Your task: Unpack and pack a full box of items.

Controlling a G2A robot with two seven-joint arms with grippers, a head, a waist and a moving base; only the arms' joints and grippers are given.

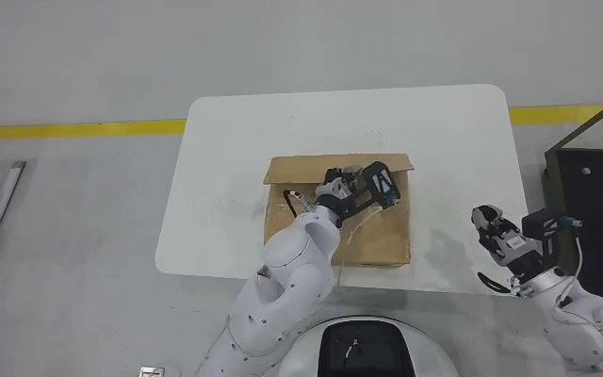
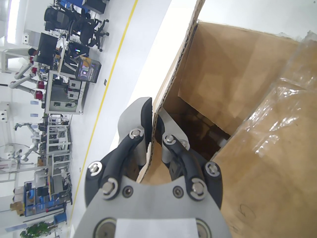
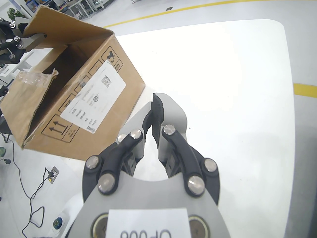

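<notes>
One box flap (image 3: 66,29) sat pinched in your left gripper (image 2: 153,115), baring the inside; your right gripper (image 3: 154,110) hung closed, empty.

Top view: overhead, above the arms, looking straight down from afar on the whole table (image 1: 452,127) and the cardboard box (image 1: 384,241). Left wrist view: close behind the left gripper (image 2: 153,115), facing into the box's open top. Right wrist view: behind the right gripper (image 3: 155,110), facing across the table toward the box's labelled side. All three views share the box.
</notes>
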